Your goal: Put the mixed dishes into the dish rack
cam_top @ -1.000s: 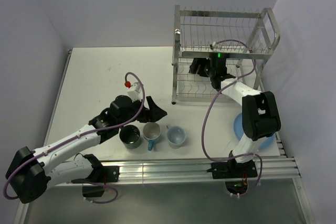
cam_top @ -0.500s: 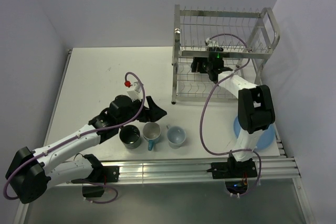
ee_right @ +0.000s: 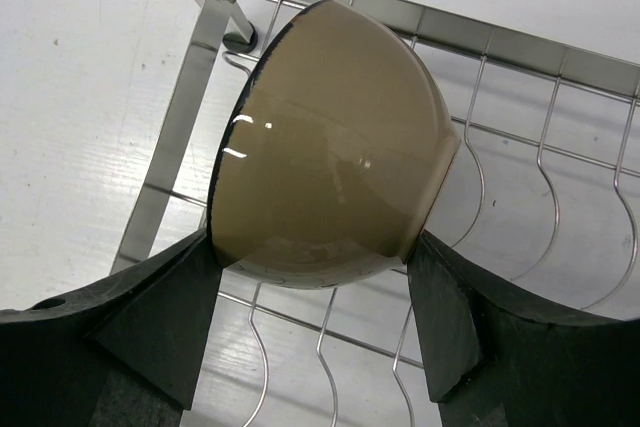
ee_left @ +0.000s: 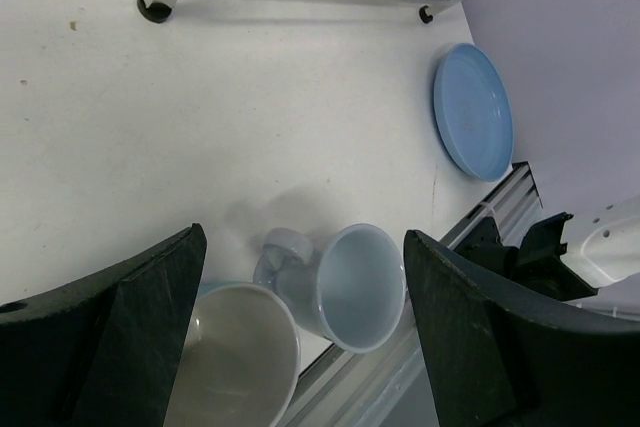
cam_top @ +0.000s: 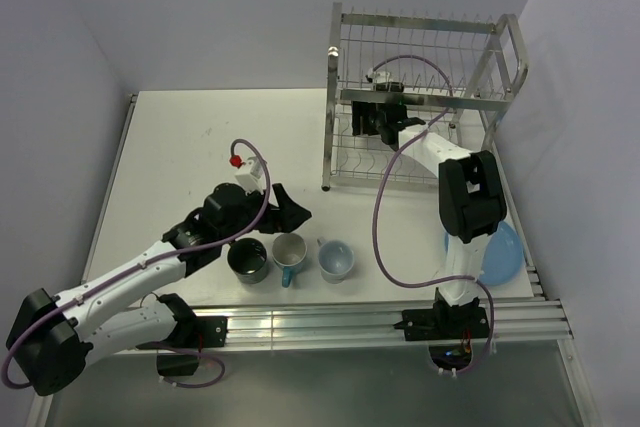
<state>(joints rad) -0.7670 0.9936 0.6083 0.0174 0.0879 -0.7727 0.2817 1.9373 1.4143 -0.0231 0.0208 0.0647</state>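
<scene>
The 2 black fingers (ee_right: 160,332) of the right gripper (ee_right: 312,252) are spread to the width of the small tan-sided bowl (ee_right: 335,147) and press on its 2 opposite sides; the bowl lies tipped on its side, its dark rim turned towards the flat corner strap of the shiny steel wire dish rack (ee_right: 190,97), with little room between rim and strap; its rounded back hangs over the wavy wires of the lower shelf, and whether it touches them I cannot tell. In the top view this arm reaches in under the upper of the 2 tiers, at the rack's left end. The rack stands at the far right of the white table (cam_top: 180,137), with broad bare surface to its left. The left gripper (cam_top: 285,209) hovers just behind the mugs, its fingers (ee_left: 130,332) wide apart and holding nothing. 3 mugs stand upright in a row near the front edge: the dark grey-black mug (cam_top: 247,259), the white mug (cam_top: 289,250), the light blue mug (cam_top: 335,259); their insides look bare. The large light blue plate (cam_top: 500,252) lies flat by the table's right edge.
</scene>
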